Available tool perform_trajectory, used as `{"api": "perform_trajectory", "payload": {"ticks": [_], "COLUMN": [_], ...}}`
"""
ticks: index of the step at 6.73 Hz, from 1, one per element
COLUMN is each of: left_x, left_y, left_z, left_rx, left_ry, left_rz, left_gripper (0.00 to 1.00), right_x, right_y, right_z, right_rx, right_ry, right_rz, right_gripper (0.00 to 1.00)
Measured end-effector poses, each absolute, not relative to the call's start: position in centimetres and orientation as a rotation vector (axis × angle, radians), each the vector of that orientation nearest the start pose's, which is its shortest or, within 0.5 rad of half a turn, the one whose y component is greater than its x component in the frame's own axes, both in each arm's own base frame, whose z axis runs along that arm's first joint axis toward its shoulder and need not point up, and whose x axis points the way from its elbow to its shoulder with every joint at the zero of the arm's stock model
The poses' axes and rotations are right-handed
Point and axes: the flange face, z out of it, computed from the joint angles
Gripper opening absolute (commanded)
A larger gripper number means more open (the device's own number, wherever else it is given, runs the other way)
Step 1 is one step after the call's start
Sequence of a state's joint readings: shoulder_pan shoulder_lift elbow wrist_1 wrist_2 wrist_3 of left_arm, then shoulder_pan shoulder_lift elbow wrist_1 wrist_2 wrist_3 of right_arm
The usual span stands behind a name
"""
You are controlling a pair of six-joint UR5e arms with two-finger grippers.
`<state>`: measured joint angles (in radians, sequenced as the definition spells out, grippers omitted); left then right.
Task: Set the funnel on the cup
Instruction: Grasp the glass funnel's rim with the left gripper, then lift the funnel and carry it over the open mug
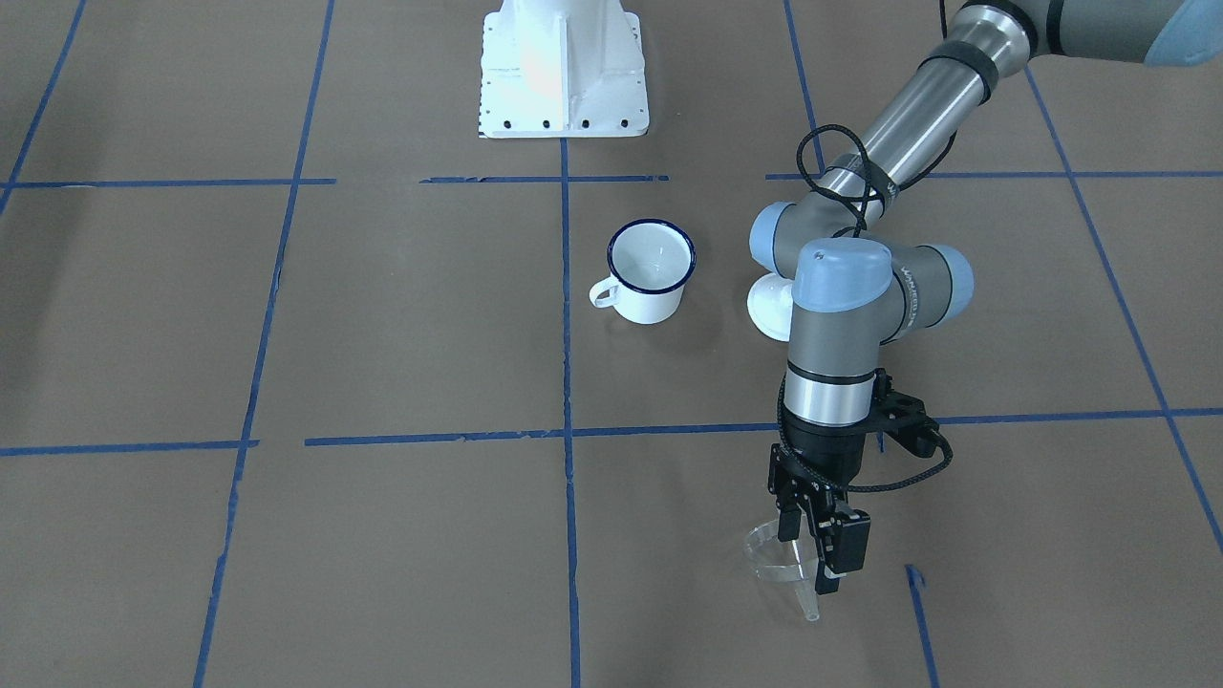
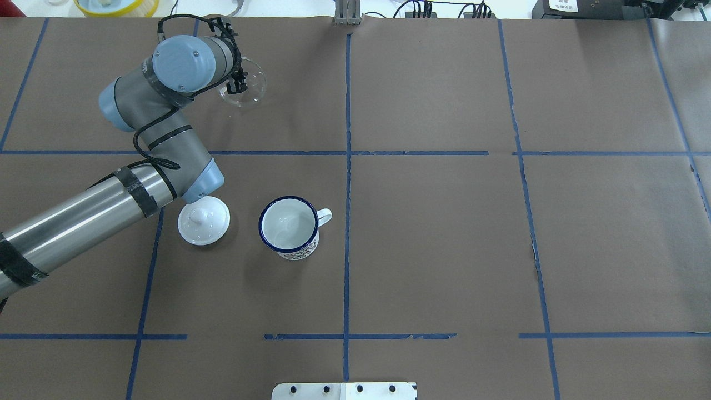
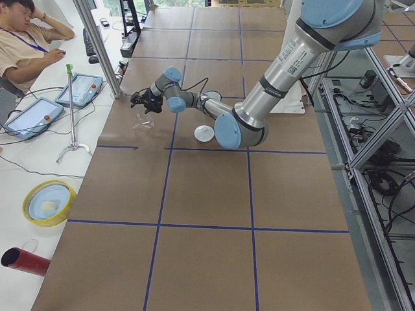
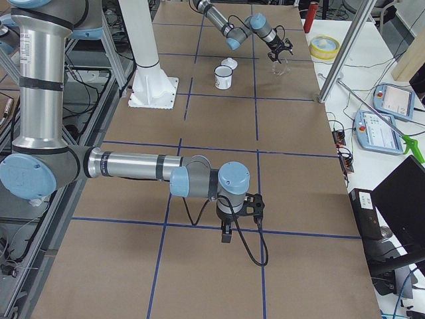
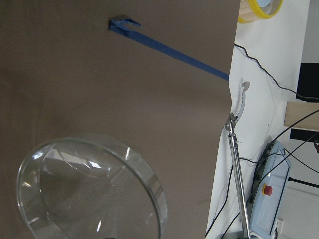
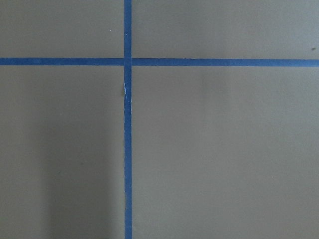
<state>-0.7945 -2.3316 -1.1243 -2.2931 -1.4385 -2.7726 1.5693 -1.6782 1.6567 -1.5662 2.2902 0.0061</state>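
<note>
Brown table [image 2: 444, 250], blue tape grid [image 2: 346, 266]. My left jaws clamp funnel [image 1: 770, 560] rim, cup [image 1: 652, 272] well apart. Right jaws: can't tell.

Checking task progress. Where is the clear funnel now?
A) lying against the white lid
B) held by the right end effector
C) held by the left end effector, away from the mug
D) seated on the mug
C: the left end effector grips the funnel by its rim, far from the empty cup.

Clear, colourless funnel [image 1: 764, 557]. White cup [image 1: 650, 304] with a dark blue rim. Plain white lid [image 2: 203, 221]. Brown table [image 1: 401, 325], gridded with blue tape lines. Black left pincer [image 1: 810, 556].
</note>
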Motion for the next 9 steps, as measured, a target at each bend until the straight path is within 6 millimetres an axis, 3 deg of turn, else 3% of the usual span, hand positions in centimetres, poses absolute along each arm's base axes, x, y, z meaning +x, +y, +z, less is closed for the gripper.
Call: {"api": "perform_trajectory", "payload": {"ticks": [2, 3, 4, 7, 9], "left_x": [45.9, 45.9, 46.0, 45.9, 45.5], "left_y": [-67.6, -67.8, -67.8, -67.7, -67.4], "left_z": [32.1, 32.7, 32.9, 32.7, 31.3], "left_rx": [-0.095, -0.089, -0.087, -0.086, -0.090], "left_ry": [1.236, 1.242, 1.246, 1.257, 1.289], "left_rz": [-1.863, -1.865, -1.866, -1.856, -1.840], "left_gripper": [0.45, 0.16, 0.00, 0.00, 0.00], "right_x": [6.7, 6.7, 6.7, 6.7, 6.7], "right_y": [-44.5, -44.5, -44.5, -44.5, -44.5], "right_z": [67.0, 67.0, 67.0, 67.0, 67.0], "right_rx": [-0.019, -0.019, -0.019, -0.019, -0.019], "right_ry": [-0.719, -0.719, -0.719, -0.719, -0.719], "right_rz": [0.011, 0.010, 0.010, 0.010, 0.010], "right_gripper": [1.00, 1.00, 1.00, 1.00, 1.00]}}
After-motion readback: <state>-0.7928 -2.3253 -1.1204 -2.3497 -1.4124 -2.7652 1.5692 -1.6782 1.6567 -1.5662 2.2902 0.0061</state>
